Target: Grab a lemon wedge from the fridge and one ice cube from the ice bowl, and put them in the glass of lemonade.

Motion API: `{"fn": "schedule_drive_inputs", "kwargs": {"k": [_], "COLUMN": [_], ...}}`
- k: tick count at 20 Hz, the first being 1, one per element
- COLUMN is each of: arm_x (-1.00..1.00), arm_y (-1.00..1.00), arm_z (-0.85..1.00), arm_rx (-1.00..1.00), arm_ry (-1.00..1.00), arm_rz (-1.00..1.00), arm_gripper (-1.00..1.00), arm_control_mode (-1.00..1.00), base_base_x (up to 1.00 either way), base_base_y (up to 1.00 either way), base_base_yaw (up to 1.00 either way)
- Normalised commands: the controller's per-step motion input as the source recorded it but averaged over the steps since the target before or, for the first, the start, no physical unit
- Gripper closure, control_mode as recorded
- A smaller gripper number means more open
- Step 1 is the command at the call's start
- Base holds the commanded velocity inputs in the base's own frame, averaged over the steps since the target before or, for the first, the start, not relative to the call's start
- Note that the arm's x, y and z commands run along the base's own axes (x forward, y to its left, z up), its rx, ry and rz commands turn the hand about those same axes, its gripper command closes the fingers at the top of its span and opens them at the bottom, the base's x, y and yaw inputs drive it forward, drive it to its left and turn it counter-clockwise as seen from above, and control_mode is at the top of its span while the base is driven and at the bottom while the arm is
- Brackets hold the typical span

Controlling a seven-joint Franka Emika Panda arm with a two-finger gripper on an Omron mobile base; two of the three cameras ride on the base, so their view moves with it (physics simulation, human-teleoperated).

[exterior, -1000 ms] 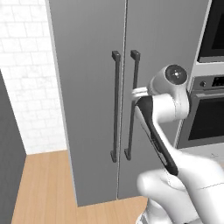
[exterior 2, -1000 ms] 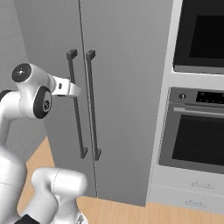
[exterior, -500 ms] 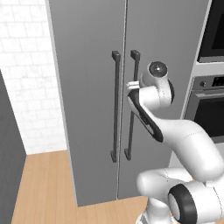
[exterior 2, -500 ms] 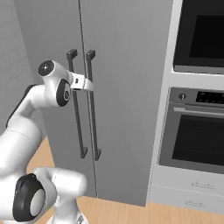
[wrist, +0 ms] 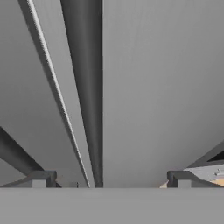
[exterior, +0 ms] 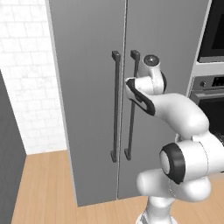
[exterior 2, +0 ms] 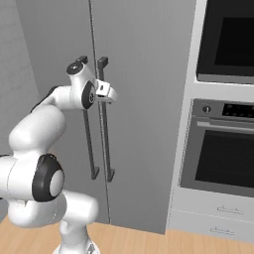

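The fridge (exterior: 87,100) takes up most of the scene: a tall grey cabinet with two doors, both closed, the seam between them running straight up the middle. It stands on a light wooden floor (exterior: 43,183). A white brick wall (exterior: 24,87) lies to its left in the left base view, with a dark panel (exterior: 8,166) at the edge nearer the camera.

To the fridge's right in the right base view is a pale cabinet column holding a black-fronted upper oven (exterior 2: 230,39), a lower oven (exterior 2: 223,149) with a knob and a bar handle, and a drawer (exterior 2: 223,218) beneath it.

The white arm (exterior: 175,113) reaches up from its base and bends toward the fridge front, covering part of the right door in the left base view.

Two long dark bar handles stand either side of the door seam: the left handle (exterior: 116,105) and the right handle (exterior: 132,105). They are close together and parallel.

The gripper (exterior 2: 110,92) sits at the upper part of the right handle, just beside it. In the hand view the two finger tips (wrist: 39,178) stand wide apart, released, with nothing between them; the dark bar of the right handle runs up the view ahead of them, nearer the left tip, and whether anything touches it cannot be told.

With the doors shut, nothing inside the fridge can be seen.
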Motion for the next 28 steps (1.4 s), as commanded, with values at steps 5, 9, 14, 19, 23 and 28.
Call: {"fn": "schedule_drive_inputs", "kwargs": {"k": [5, 9, 14, 19, 23, 28], "arm_x": [0.11, 0.23, 0.52, 0.4, 0.45, 0.5], "arm_y": [0.0, 0.03, 0.11, 0.22, 0.05, 0.0], "arm_z": [-0.07, -0.05, -0.12, -0.23, -0.26, -0.39], "arm_rx": [0.05, 0.02, 0.0, 0.0, 0.0, 0.0], "arm_ry": [0.01, -0.02, 0.0, 0.0, 0.0, -0.06], "arm_rz": [0.08, 0.06, 0.0, 0.0, 0.0, 0.0], "arm_gripper": [-1.0, -1.0, -1.0, -1.0, -1.0, -1.0], "arm_control_mode": [-1.0, -1.0, -1.0, -1.0, -1.0, -1.0], "base_base_x": [0.0, 0.0, 0.0, 0.0, 0.0, 0.0], "base_base_y": [0.0, 0.0, 0.0, 0.0, 0.0, 0.0], "base_base_yaw": [0.0, 0.0, 0.0, 0.0, 0.0, 0.0]}}
